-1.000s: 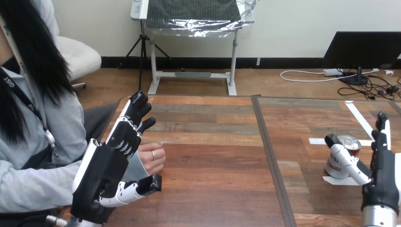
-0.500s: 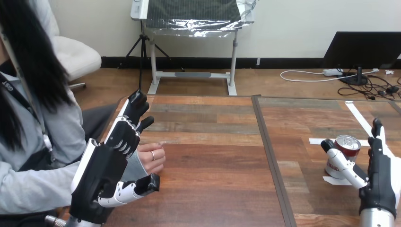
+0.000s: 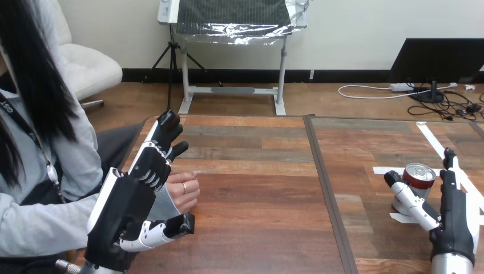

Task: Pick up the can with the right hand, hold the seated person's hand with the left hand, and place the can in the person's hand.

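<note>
The can (image 3: 416, 178) stands on the table (image 3: 257, 194), at its right side, between the thumb and straight fingers of the unclosed right hand (image 3: 454, 227). The left hand (image 3: 126, 210), fingers likewise extended, brackets the person's hand (image 3: 184, 193) without clasping it. Step in hand, as judged: grasping the can; next, the fingers must close round it.

The can (image 3: 419, 173) stands on the table (image 3: 257, 200) far right, person's hand (image 3: 185, 194) at left
</note>
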